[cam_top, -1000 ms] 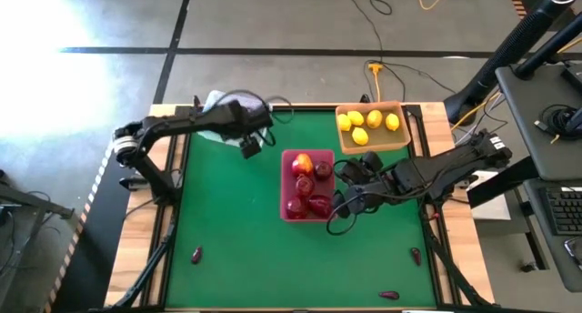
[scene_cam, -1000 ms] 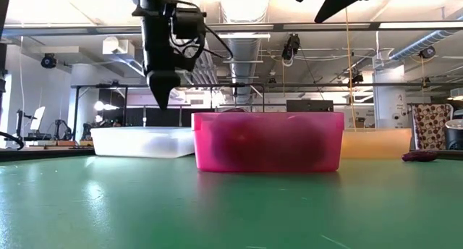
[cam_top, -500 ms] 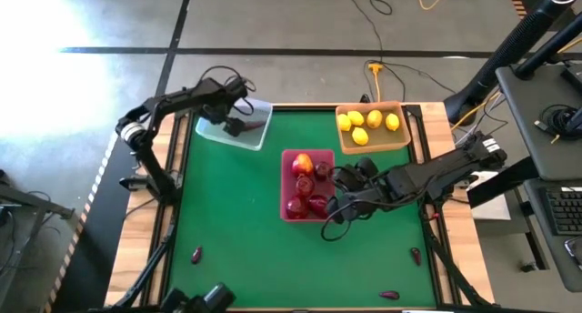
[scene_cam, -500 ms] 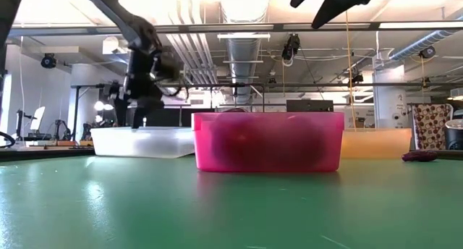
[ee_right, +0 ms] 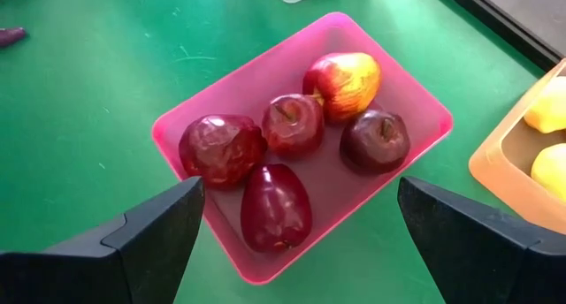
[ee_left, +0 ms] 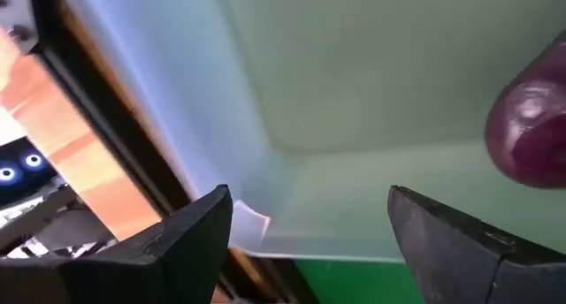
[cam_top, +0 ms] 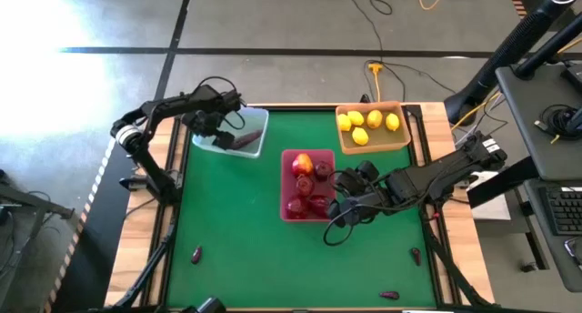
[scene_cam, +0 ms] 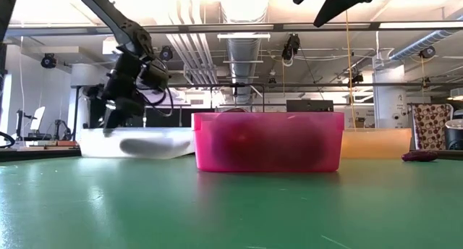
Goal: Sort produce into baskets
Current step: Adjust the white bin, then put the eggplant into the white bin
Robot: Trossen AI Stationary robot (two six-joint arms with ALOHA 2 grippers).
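My left gripper (cam_top: 215,125) is open, low over the pale blue tray (cam_top: 255,122) at the table's far left. It also shows in the left wrist view (ee_left: 309,238) and the low view (scene_cam: 114,119). A dark maroon piece (cam_top: 244,141) lies on the tray floor beside it, apart from the fingers (ee_left: 531,132). My right gripper (cam_top: 349,196) is open and empty above the right side of the pink tray (cam_top: 285,181). That tray holds several red fruits (ee_right: 287,123), one of them red-yellow (ee_right: 343,81). The tan-orange tray (cam_top: 400,142) holds several lemons (cam_top: 361,136).
Three maroon pieces lie on the green mat: near left (cam_top: 196,253), near right (cam_top: 416,256) and at the near edge (cam_top: 389,295). The trays stand across the far half; the mat's near middle is bare. Wooden table rims run along both sides.
My left gripper has gone from above the mat, just right of the pale blue tray, toward the table's far left and down over that tray. A maroon piece now lies on the tray floor beside the gripper.
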